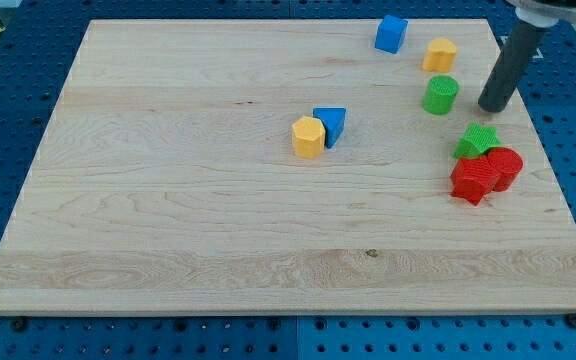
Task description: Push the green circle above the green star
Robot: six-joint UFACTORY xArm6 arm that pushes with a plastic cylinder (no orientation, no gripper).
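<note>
The green circle [440, 95] stands at the view's upper right on the wooden board [168, 230]. The green star [477, 141] lies below and to the right of it, touching the red blocks. My tip [491, 106] rests on the board just right of the green circle, about level with it, with a small gap between them, and above the green star.
A red circle [505, 166] and another red block [474, 180] sit against the green star's lower side. A yellow block [440, 54] and a blue cube [391, 33] lie above the green circle. A yellow block [308, 137] and a blue triangle [330, 125] touch near the middle.
</note>
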